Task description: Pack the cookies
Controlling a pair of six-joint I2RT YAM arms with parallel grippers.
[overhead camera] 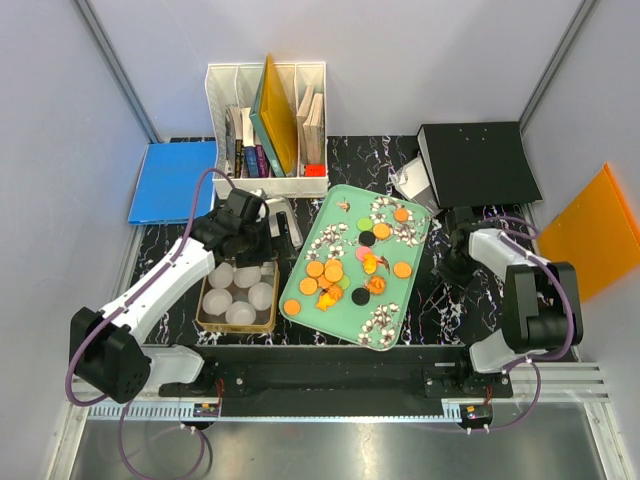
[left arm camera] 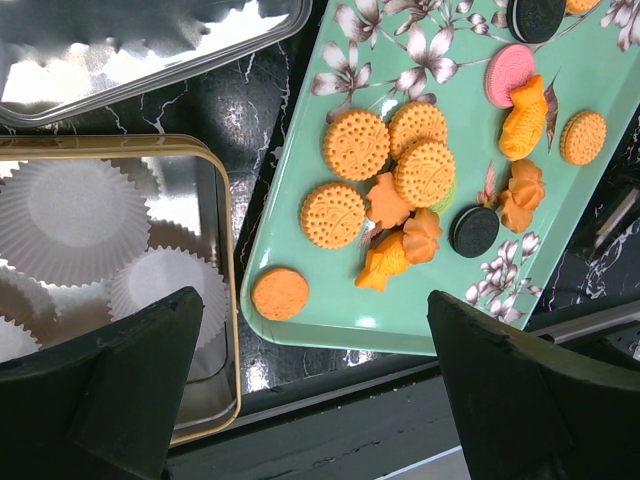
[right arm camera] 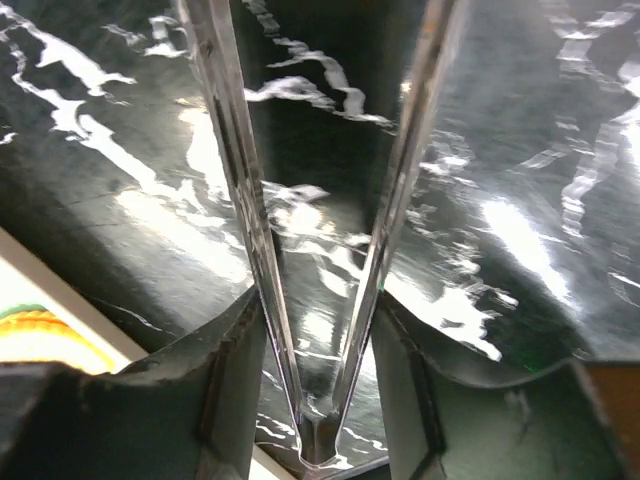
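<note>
**On the mint-green tray (overhead camera: 405, 290) — cookies (overhead camera: 333, 271) lie scattered**

Left claw (left arm camera: 315, 300) hangs spread wide above the tin (left arm camera: 228, 250) of paper cups (left arm camera: 70, 215), just beside the tray. Right claw (right arm camera: 320, 305) — low over the black marble table (right arm camera: 560, 150) — has its fingers pressed against both arms of metal tongs (right arm camera: 235, 160).

A: Top view's evenly lit from overhead, soft shadows, all sharp.
B: Right wrist, though: hard white glare streaking the marble tabletop (right arm camera: 520, 150), tongs (right arm camera: 232, 180) mirror-bright, near foreground blurred.
</note>
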